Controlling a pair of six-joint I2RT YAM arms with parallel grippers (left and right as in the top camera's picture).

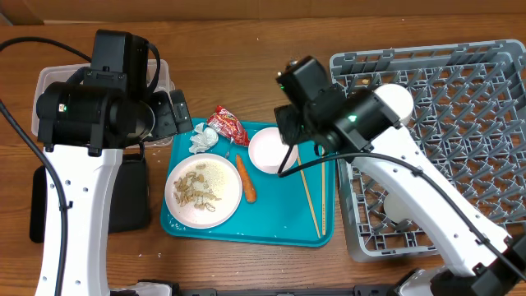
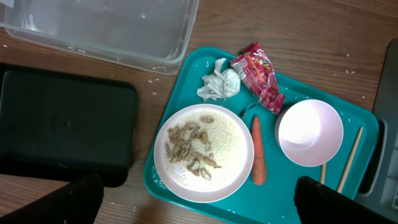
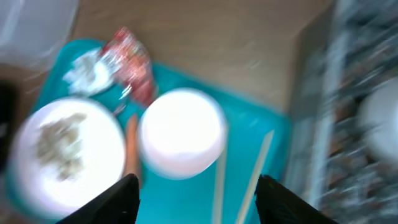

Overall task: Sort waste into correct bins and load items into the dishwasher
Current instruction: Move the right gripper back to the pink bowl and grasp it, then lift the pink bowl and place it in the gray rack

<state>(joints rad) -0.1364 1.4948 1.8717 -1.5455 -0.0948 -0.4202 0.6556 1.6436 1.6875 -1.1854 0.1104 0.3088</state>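
Observation:
A white plate (image 1: 204, 193) with brownish food scraps (image 2: 189, 149) sits on a teal tray (image 1: 279, 222). An orange carrot piece (image 2: 258, 152), a white bowl (image 2: 310, 132) and chopsticks (image 1: 316, 197) lie on the tray to the plate's right. The red wrapper (image 2: 258, 74) and white tissue (image 2: 219, 84) lie at the tray's far edge. My left gripper (image 2: 199, 202) is open and empty above the tray's left part. My right gripper (image 3: 198, 199) is open and empty above the bowl (image 3: 181, 134). A second white bowl (image 1: 399, 205) lies in the grey dish rack (image 1: 460, 123).
The clear tub (image 2: 99, 28) stands at the back left, partly under my left arm. The flat black tray (image 2: 62, 124) lies left of the teal tray. The dish rack fills the right side. The right wrist view is blurred.

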